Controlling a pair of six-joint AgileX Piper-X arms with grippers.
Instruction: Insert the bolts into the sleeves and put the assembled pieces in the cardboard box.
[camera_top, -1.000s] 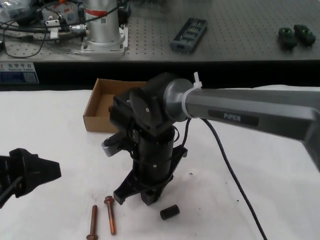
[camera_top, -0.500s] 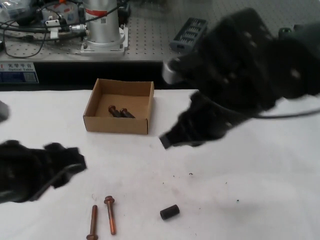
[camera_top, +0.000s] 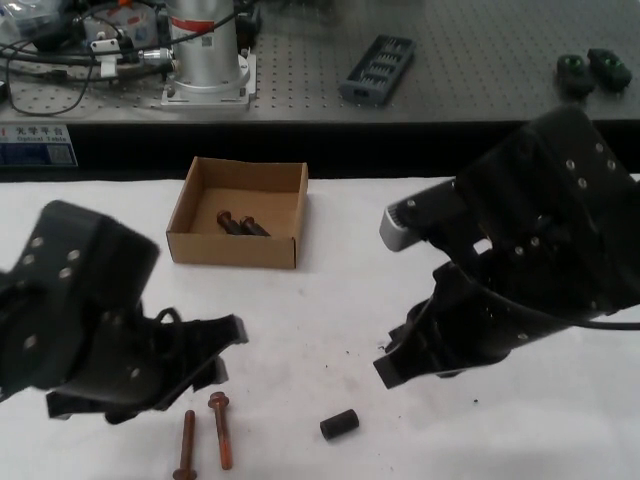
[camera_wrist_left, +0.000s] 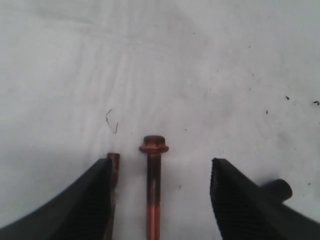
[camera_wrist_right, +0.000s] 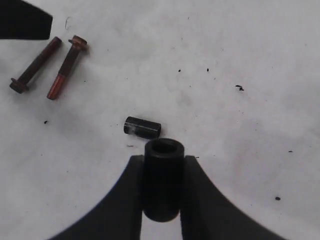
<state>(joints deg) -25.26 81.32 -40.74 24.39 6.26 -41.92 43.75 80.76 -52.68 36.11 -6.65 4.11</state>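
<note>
Bright, even overhead light. White cloth (camera_top: 330, 320) nearly washed out in wrist views. Shadows soft, faint. Left gripper (camera_wrist_left: 161, 165) & right gripper (camera_wrist_right: 163, 160) near-black, little detail. Glare on metal post (camera_top: 205, 40) at back.

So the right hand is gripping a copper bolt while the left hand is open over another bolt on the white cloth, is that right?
Not quite: the right hand grips a black sleeve, not a bolt, as the right wrist view shows. The left hand is indeed open over a bolt on the white cloth.
</note>
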